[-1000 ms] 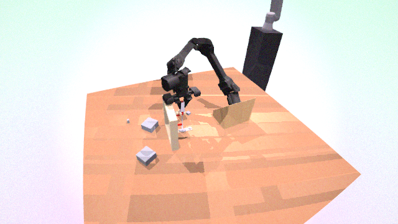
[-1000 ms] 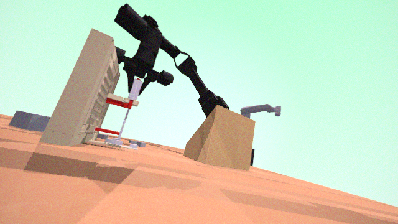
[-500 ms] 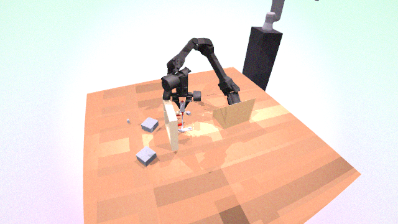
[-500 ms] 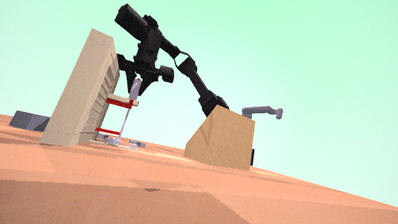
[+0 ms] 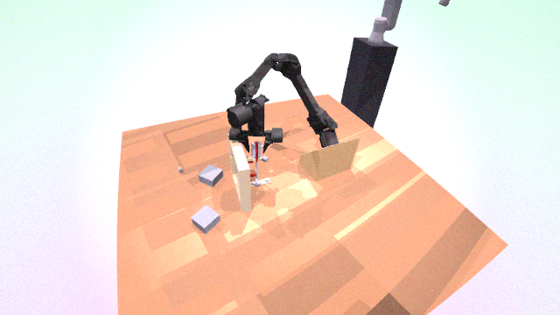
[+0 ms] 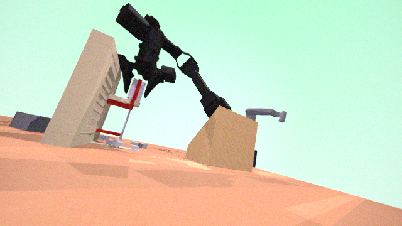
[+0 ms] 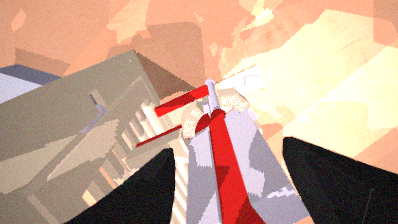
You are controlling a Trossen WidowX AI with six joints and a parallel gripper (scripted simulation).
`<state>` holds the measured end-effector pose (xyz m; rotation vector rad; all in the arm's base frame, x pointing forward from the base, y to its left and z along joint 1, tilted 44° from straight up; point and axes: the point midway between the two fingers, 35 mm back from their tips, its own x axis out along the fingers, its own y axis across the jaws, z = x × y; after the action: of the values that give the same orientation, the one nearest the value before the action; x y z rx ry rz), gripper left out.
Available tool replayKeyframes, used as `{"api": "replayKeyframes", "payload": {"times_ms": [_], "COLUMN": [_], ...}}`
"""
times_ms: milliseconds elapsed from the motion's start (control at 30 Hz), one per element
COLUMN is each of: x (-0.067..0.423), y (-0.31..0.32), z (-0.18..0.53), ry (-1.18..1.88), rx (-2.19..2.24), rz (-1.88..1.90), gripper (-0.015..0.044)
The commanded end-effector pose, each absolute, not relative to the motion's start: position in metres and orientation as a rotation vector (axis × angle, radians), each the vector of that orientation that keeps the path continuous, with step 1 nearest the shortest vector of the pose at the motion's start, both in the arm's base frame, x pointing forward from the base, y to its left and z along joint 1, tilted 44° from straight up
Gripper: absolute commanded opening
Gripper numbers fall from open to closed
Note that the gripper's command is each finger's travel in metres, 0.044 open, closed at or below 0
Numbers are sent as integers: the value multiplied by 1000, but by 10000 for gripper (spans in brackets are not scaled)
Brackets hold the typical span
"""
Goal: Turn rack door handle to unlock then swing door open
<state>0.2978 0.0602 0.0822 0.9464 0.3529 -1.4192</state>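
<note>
A wood-patterned table (image 5: 306, 262) (image 6: 188, 201) is seen under pale light. The red-striped handle (image 5: 256, 150) (image 6: 137, 91) (image 7: 227, 175) is left ungripped between the parted fingers of the opened gripper (image 5: 255, 150) (image 6: 135, 95) (image 7: 228, 151).

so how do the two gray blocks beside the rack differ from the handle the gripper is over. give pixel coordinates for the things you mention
The gray blocks (image 5: 211, 175) (image 5: 206, 219) are squat and plain gray, while the handle (image 5: 253, 150) (image 6: 136, 89) (image 7: 197, 172) is a long pale piece with a red stripe. The blocks rest on the table; the handle is held up off it by the rod and red bars. The blocks lie away from the gripper (image 5: 258, 150) (image 6: 135, 94) (image 7: 229, 145), while the handle is between its open fingers. Both have gray surfaces.
</note>
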Motion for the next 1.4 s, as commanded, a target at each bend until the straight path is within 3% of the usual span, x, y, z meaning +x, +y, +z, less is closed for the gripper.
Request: {"api": "replayKeyframes", "payload": {"times_ms": [0,1367], "x": [298,298], "y": [59,59], "z": [82,82], "ry": [369,1370], "rx": [926,-747], "rz": [-1412,-430], "gripper": [282,282]}}
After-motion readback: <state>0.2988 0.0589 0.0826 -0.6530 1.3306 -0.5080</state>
